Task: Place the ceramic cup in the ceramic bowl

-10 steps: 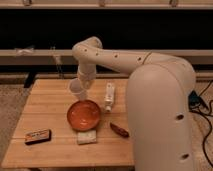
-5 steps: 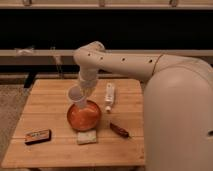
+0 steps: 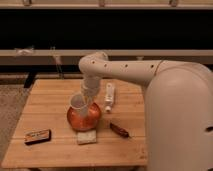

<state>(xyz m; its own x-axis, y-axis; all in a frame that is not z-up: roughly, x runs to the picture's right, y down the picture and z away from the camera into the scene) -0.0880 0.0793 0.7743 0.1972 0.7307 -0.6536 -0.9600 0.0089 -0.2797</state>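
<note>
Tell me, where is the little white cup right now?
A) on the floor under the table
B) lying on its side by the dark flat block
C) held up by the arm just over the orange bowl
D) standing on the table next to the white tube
C: the white cup hangs tilted at the claw on the end of the arm, directly over the orange bowl, not resting on the wooden table.

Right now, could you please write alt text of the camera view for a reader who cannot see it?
A white robot arm holds the ceramic cup in its tool just above the orange ceramic bowl on a wooden table. Around the bowl lie a white tube, a pale sponge, a small dark packet and a brown object.
</note>
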